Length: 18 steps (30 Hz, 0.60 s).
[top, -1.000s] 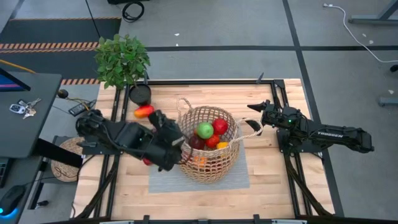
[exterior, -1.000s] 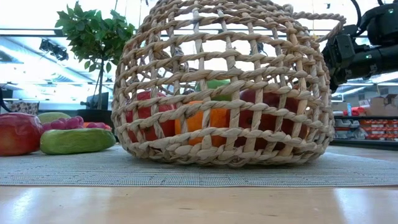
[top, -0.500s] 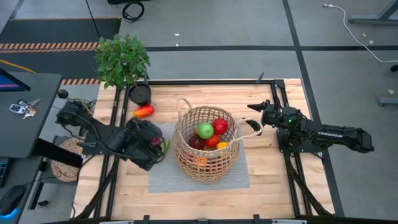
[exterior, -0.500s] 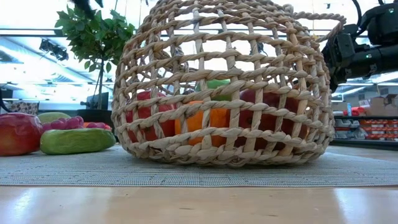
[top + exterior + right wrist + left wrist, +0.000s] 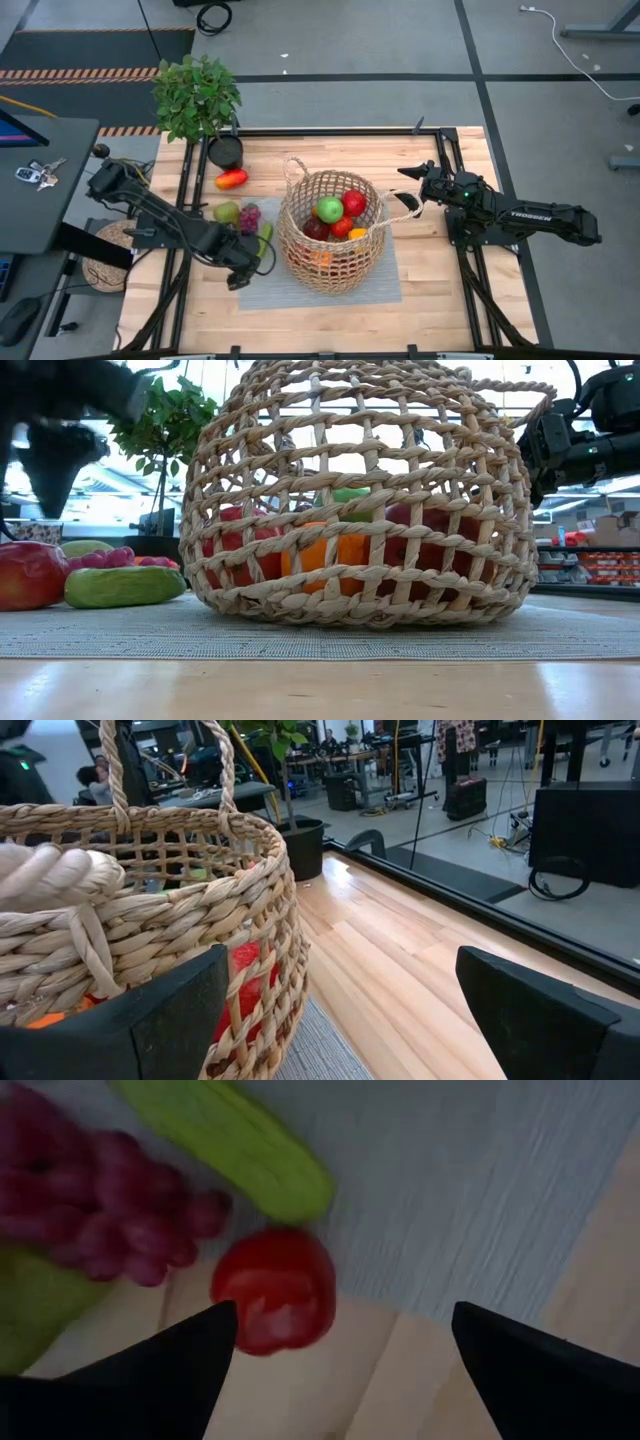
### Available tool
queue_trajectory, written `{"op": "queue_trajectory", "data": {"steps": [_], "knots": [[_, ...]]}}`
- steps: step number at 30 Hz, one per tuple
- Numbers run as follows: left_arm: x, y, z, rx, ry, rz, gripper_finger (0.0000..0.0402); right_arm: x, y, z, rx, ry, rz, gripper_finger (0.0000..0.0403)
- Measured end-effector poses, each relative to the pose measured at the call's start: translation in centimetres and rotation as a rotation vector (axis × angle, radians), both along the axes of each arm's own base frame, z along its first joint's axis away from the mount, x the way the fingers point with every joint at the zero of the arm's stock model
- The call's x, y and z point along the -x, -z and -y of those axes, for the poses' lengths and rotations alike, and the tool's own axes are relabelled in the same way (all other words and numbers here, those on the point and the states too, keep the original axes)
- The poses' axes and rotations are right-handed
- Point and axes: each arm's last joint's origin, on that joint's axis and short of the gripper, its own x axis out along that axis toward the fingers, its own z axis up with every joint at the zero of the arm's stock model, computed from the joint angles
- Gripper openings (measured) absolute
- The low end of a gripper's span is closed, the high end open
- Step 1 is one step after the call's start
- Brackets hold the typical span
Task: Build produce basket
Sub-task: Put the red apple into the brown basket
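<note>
The wicker basket (image 5: 332,232) stands on a grey mat (image 5: 385,285) mid-table, holding a green apple (image 5: 330,210), red apples and an orange. Left of it a pear (image 5: 226,213), grapes (image 5: 249,216) and a cucumber (image 5: 265,236) lie on the table. A red apple (image 5: 275,1290) rests at the mat's edge. My left gripper (image 5: 345,1330) hangs open above that apple, pointing down, and shows dark in the low view (image 5: 52,465). My right gripper (image 5: 408,190) is open and level beside the basket's right handle (image 5: 50,875).
A red-orange pepper (image 5: 231,179) lies toward the far left. Behind it a black pot (image 5: 226,150) and a leafy plant (image 5: 197,95) stand at the far left corner. Bare wood shows at the near edge and to the basket's right.
My left gripper has left the basket's left rim, gone toward the table's left and near edges, sunk low and tipped until it points straight down over the red apple. Its fingers stay open. The pear, grapes and cucumber, hidden under the arm before, now show.
</note>
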Motion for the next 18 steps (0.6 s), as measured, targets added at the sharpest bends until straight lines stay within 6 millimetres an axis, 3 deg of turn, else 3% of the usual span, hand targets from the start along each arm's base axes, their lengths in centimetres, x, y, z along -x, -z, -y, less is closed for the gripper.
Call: {"op": "queue_trajectory", "data": {"steps": [18], "knots": [[-0.8,4.8,1.3,-0.204,0.819,-0.228,0.0375,0.0,0.0,0.0,0.001,0.000,0.002,0.0394]]}}
